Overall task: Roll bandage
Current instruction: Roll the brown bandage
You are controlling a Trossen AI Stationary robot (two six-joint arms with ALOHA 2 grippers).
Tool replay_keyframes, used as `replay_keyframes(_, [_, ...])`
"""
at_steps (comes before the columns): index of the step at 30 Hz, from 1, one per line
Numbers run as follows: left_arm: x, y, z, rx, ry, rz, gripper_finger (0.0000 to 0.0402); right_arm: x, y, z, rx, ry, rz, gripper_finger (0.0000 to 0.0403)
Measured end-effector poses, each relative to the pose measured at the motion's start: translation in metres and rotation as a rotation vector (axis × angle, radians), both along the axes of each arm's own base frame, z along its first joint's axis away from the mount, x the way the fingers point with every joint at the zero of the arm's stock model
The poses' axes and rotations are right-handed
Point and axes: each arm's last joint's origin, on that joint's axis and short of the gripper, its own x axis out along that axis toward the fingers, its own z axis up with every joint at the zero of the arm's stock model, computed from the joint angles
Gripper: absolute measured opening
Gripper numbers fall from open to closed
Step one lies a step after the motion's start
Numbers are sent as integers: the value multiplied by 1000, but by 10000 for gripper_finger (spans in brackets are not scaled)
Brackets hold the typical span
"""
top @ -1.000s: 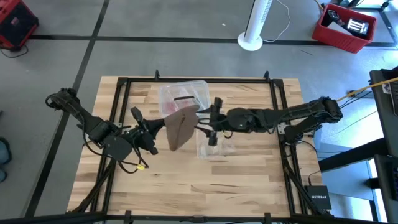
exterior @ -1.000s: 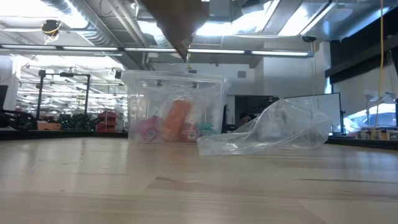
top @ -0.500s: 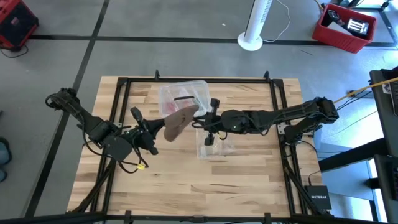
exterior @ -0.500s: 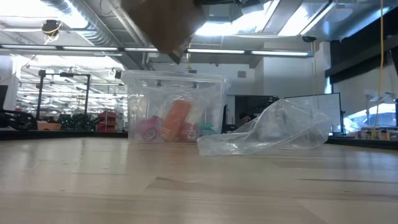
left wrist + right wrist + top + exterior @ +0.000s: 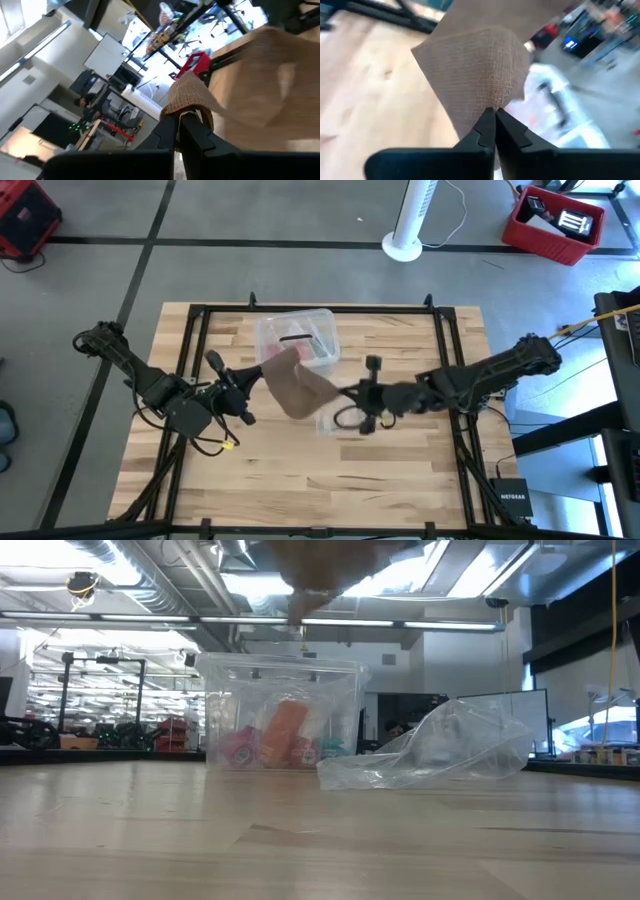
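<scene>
Nearest the front edge of the table [image 5: 300,480] the wood is bare, and the risks sit farther in, at mid-table. There the bandage [image 5: 297,385] hangs in the air between the two arms, clear of the wood. The left gripper [image 5: 178,117] is clamped shut on one end of the cloth, which folds over its fingertips in the left wrist view. The right gripper [image 5: 495,112] is pinched shut on the opposite edge, with the fabric fanning out from its closed tips in the right wrist view.

The main hazard is likely the thin hold on each side: both grips seem to catch only a corner or edge, so a pull in opposite directions could slide the cloth out of one pincer and drop it. A twist in the strip would probably make any roll start crooked.

Just below and beside the hanging cloth lies a crinkled plastic bag [image 5: 440,755]; a sagging bandage could drag over it or snag it into the roll. Farther back stands a clear box [image 5: 280,710] with coloured contents, close enough that a swinging arm might well knock it.
</scene>
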Motion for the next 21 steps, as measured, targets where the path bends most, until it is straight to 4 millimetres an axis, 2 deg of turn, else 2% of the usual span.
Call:
replay_keyframes(4, [0, 1, 2, 1, -18, 27, 0, 4, 20, -22, 187, 59, 43, 9])
replay_keyframes(8, [2, -1, 9, -5, -49, 23, 0, 10, 25, -34, 233, 97, 30, 28])
replay_keyframes(11, [3, -3, 19, -11, -85, 15, 0, 7, 22, -22, 203, 113, 17, 70])
replay_keyframes(16, [0, -9, 29, 16, -95, -15, 0, -6, 19, 22, 223, 173, 90, 159])
replay_keyframes(21, [2, -9, 30, 33, -83, -57, 0, -3, 9, 21, 138, 210, 114, 222])
